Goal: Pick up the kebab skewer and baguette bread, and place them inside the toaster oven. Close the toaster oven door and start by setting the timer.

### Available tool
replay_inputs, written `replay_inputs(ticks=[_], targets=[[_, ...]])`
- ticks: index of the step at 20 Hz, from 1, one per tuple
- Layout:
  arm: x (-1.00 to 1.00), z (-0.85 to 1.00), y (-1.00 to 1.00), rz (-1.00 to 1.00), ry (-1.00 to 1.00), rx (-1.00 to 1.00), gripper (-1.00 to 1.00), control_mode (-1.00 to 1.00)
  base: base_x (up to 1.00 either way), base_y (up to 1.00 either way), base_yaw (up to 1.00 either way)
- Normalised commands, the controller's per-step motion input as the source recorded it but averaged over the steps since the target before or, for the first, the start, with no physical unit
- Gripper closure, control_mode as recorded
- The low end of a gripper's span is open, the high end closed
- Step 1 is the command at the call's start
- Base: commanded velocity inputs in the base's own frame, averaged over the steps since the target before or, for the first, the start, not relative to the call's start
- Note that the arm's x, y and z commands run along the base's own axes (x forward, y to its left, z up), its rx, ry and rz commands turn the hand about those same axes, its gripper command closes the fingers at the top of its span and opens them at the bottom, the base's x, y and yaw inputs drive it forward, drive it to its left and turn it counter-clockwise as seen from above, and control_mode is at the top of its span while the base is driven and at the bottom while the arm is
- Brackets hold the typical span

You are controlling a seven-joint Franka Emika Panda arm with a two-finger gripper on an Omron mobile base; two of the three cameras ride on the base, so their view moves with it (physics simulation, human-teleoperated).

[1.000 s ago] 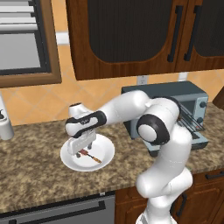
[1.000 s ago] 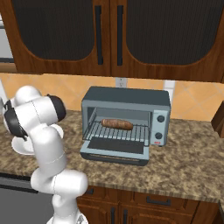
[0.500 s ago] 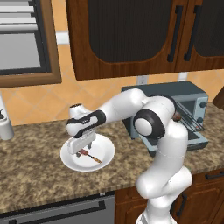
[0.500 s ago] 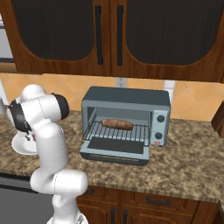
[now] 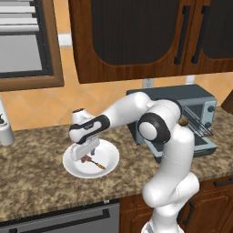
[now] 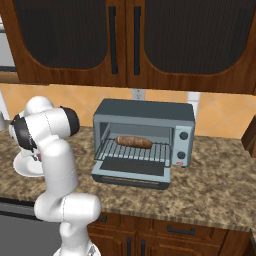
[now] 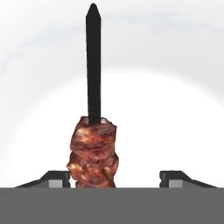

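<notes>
The kebab skewer [image 5: 94, 162] lies on a white plate [image 5: 73, 167] on the counter, its orange tip toward the front right. My gripper [image 5: 86, 154] hangs just over it, open. In the hand view the meat chunks of the skewer [image 7: 92, 153] stand between my fingertips [image 7: 57, 177], closer to the left one, and the dark stick runs away from me. The toaster oven [image 6: 145, 112] stands to the right with its door [image 6: 132, 173] dropped open. The baguette bread [image 6: 133, 142] lies on its wire rack.
A white canister [image 5: 4, 133] stands at the far left of the granite counter [image 5: 36, 186]. Dark wood wall cabinets [image 5: 132, 36] hang above. The oven's knobs [image 6: 183, 135] are on its right side. My own arm [image 6: 50, 145] covers part of the plate [image 6: 24, 166] in the right base view.
My gripper has hardly moved and still sits low over the skewer. The oven, its door and the baguette have not moved.
</notes>
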Motion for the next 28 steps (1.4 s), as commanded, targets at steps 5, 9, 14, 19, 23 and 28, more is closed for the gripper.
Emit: replay_inputs(ticks=[5, 9, 14, 19, 23, 28], targets=[[0.0, 0.0, 0.0, 0.0, 0.0, 0.0, 1.0, -1.0, 0.0, 0.0, 0.0], [0.0, 0.0, 0.0, -0.02, 0.0, 0.0, 1.0, -1.0, 0.0, 0.0, 0.0], [0.0, 0.53, -0.02, -0.16, 0.0, 0.0, 1.0, -1.0, 0.0, 0.0, 0.0], [-0.1, 0.54, -0.16, -0.26, 0.0, 0.0, 1.0, -1.0, 0.0, 0.0, 0.0], [-0.42, 0.21, -0.47, -0.59, -0.05, 0.05, 1.0, -1.0, 0.0, 0.0, 0.0], [-0.37, 0.01, -0.08, -0.75, -0.04, 0.02, 1.0, -1.0, 0.0, 0.0, 0.0]])
